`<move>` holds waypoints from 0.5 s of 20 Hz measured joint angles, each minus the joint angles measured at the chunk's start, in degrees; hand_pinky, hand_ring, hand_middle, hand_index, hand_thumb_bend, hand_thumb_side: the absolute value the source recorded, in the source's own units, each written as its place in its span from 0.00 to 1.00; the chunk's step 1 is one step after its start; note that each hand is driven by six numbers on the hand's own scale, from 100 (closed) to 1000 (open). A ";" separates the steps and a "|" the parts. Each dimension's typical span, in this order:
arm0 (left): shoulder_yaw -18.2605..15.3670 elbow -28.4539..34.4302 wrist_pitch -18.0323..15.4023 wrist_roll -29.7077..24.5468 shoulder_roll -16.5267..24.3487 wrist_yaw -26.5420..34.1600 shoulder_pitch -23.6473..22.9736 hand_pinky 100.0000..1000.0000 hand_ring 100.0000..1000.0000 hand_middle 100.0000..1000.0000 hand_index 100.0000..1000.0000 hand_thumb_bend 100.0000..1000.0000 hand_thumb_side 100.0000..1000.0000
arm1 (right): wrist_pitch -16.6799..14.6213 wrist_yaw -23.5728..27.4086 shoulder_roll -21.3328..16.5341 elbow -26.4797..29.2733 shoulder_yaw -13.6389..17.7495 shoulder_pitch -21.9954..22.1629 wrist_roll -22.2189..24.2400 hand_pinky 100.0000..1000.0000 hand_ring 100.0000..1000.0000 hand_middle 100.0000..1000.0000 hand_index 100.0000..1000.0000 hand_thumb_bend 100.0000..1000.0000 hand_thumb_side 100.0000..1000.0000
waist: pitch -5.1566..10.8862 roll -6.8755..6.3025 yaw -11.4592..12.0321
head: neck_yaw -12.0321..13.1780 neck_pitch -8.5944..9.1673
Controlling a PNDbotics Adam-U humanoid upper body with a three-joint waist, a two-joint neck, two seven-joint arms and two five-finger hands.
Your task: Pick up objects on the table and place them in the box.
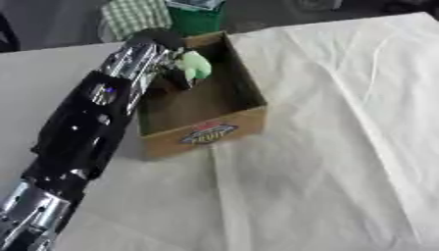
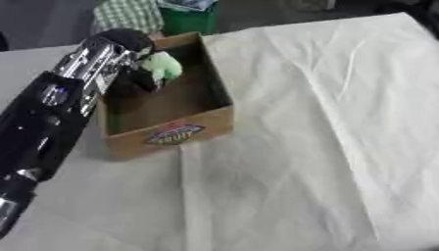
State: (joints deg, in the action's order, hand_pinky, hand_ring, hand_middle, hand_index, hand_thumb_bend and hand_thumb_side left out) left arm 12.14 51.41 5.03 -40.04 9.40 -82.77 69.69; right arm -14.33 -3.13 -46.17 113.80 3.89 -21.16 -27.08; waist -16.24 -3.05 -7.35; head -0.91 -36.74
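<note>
An open cardboard box (image 1: 243,120) with a fruit label on its front wall stands on the white cloth. My left arm reaches from the lower left over the box's left wall. My left hand (image 1: 176,71) is inside the box near its far end, its fingers curled round a pale green object (image 1: 196,64) that hangs above the box floor. The brown floor of the box below the hand shows nothing else. My right hand appears in neither view.
A white creased cloth (image 1: 343,147) covers the table to the right and in front of the box. Beyond the table's far edge stand a green bin (image 1: 195,18) and a checked cloth (image 1: 133,17).
</note>
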 measured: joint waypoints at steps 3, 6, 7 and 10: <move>-0.46 -1.29 -0.62 -4.33 -0.01 -1.13 -0.01 0.64 0.84 0.78 0.98 0.36 0.72 | 0.04 0.00 0.00 0.00 0.02 0.01 -0.20 0.82 0.75 0.77 0.90 0.00 0.68 | 0.00 0.00 -0.03 | 0.06 0.02; -0.95 -1.66 -1.11 -8.10 -0.01 -2.50 0.00 0.70 0.89 0.83 1.00 0.81 0.86 | 0.05 0.00 0.00 0.00 0.02 0.02 -0.39 0.83 0.75 0.77 0.90 0.00 0.68 | 0.00 0.00 -0.03 | 0.10 0.02; -1.04 -1.57 -1.38 -8.85 0.00 -2.85 0.00 0.71 0.90 0.84 1.00 0.93 0.90 | 0.03 0.00 0.00 0.00 0.02 0.02 -0.41 0.83 0.75 0.77 0.90 0.00 0.68 | 0.00 0.00 -0.03 | 0.11 0.02; -1.36 -0.13 -1.80 -9.36 0.06 -3.17 0.02 0.73 0.91 0.86 1.00 1.00 0.99 | 0.03 0.00 0.00 0.00 0.02 0.04 -0.42 0.83 0.75 0.77 0.90 0.00 0.68 | 0.01 0.00 -0.03 | 0.14 0.02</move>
State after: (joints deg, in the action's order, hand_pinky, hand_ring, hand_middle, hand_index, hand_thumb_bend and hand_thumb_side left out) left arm 10.78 51.29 3.23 -49.40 9.46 -85.94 69.71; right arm -14.29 -3.13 -46.17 113.80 3.91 -21.13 -27.50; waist -16.23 -3.05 -7.39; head -0.76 -36.72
